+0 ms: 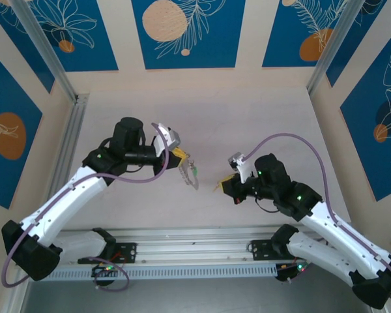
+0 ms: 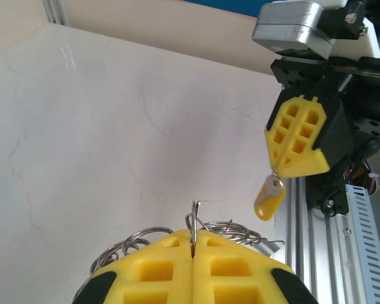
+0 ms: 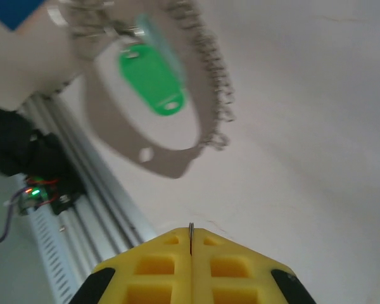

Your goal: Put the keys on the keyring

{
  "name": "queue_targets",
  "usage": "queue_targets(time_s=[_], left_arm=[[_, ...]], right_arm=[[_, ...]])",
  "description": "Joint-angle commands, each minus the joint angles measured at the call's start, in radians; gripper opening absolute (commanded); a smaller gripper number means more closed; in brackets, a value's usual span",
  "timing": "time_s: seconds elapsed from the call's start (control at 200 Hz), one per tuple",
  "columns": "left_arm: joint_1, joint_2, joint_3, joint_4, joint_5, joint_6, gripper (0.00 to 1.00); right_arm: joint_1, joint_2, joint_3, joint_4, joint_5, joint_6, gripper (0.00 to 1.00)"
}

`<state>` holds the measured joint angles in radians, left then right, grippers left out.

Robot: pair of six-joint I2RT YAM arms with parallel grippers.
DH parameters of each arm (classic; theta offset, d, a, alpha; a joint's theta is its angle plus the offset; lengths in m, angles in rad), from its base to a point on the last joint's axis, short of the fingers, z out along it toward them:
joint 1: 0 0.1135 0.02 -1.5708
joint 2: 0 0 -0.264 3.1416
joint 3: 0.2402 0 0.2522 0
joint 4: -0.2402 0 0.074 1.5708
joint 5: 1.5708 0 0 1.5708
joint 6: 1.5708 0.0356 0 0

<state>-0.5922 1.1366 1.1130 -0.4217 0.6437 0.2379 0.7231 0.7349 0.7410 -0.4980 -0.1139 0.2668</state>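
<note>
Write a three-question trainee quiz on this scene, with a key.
1. True or false: the keyring lies loose, with no end effector gripping it.
2. The tag on the keyring is: A red, B green, C blue.
3. Which end effector holds the key?
Key: 1 false, the left end effector is shut on it; 2 B; 3 the right end effector.

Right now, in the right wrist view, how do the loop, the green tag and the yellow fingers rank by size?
1. keyring loop
2. green tag
Unranked: right gripper's yellow fingers, looking large but nearest the camera.
</note>
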Motion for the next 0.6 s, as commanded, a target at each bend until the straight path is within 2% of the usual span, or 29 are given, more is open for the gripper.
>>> queue_targets(time_s=[0.0, 0.145, 0.285, 0.38, 0.595], left_arm=[[0.009, -0.056, 0.026, -0.025, -0.001, 0.059, 0.0], [0.01, -0.091, 0.038, -0.061, -0.004, 0.099, 0.0], [0.01, -0.101, 0.06, -0.111, 0.014, 0.143, 0.0], [0.01, -0.108, 0.061, -0.116, 0.026, 0.158, 0.0], [0.01, -0.114, 0.052, -0.1, 0.027, 0.16, 0.0]], right_arm=[[0.008, 0.009, 0.046, 0.062, -0.261, -0.051, 0.0], [-0.03, 0.022, 0.116, 0.17, -0.465, 0.002, 0.0], [-0.145, 0.105, 0.19, 0.276, -0.717, 0.115, 0.0], [-0.18, 0.157, 0.221, 0.333, -0.794, 0.202, 0.0], [-0.165, 0.238, 0.255, 0.383, -0.824, 0.265, 0.0]])
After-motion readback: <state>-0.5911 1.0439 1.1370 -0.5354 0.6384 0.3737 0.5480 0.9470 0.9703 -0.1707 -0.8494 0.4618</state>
